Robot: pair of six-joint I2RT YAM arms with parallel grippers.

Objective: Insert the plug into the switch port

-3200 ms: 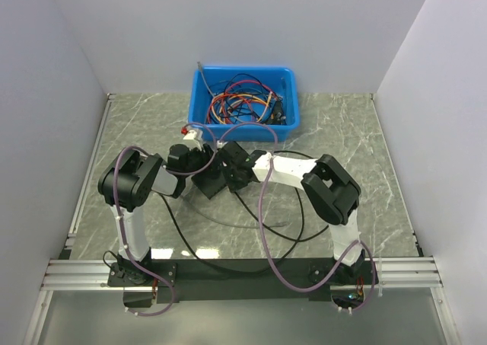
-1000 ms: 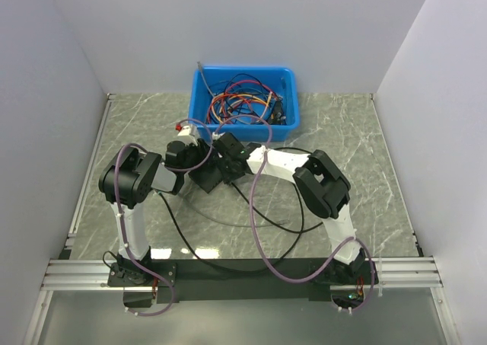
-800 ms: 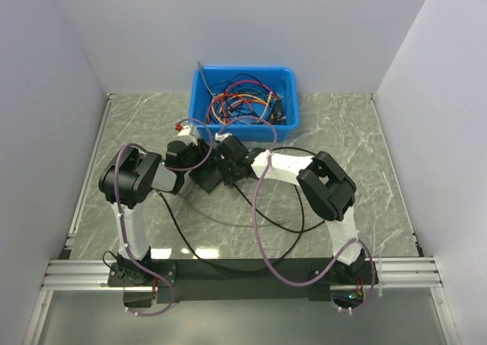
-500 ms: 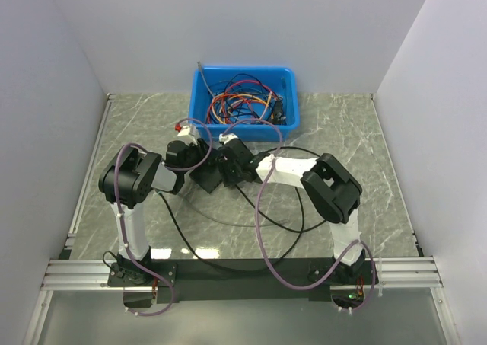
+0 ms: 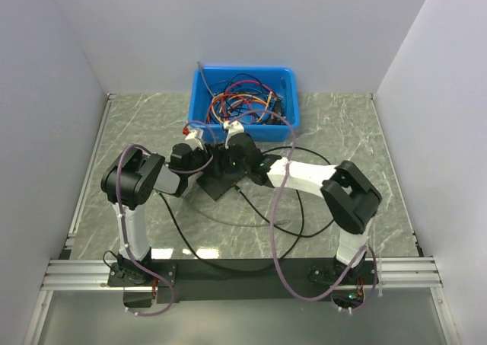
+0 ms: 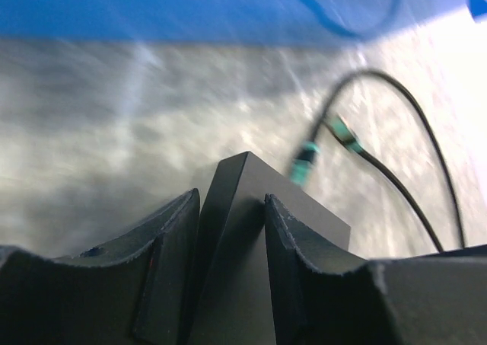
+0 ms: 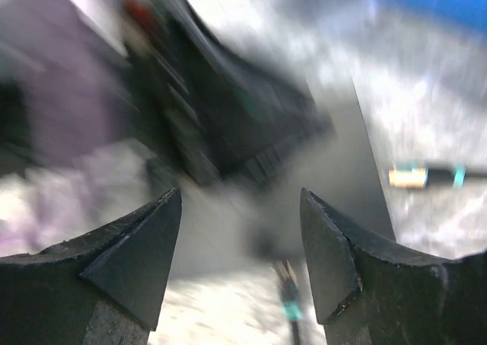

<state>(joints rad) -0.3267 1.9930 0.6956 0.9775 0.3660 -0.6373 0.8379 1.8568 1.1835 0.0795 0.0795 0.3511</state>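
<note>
The switch point(image 5: 220, 182) is a flat black box on the marble table. My left gripper point(image 5: 202, 164) is shut on its left end, and in the left wrist view my left gripper point(image 6: 232, 196) has a finger on each side of the switch point(image 6: 243, 246). A teal-booted plug point(image 6: 307, 162) on a black cable lies at the switch's near right edge; whether it is seated I cannot tell. My right gripper point(image 5: 233, 156) hovers over the switch's far side. The blurred right wrist view shows my right gripper point(image 7: 240, 196) open and holding nothing, with the plug point(image 7: 289, 305) below.
A blue bin point(image 5: 286, 121) full of coloured cables stands just behind both grippers. The black cable point(image 5: 298, 217) loops over the table on the right. A second teal-booted connector point(image 7: 423, 177) lies to the right of the switch.
My right gripper has opened and drawn back a little toward the bin, its elbow swinging right. The left gripper keeps its hold on the switch.
</note>
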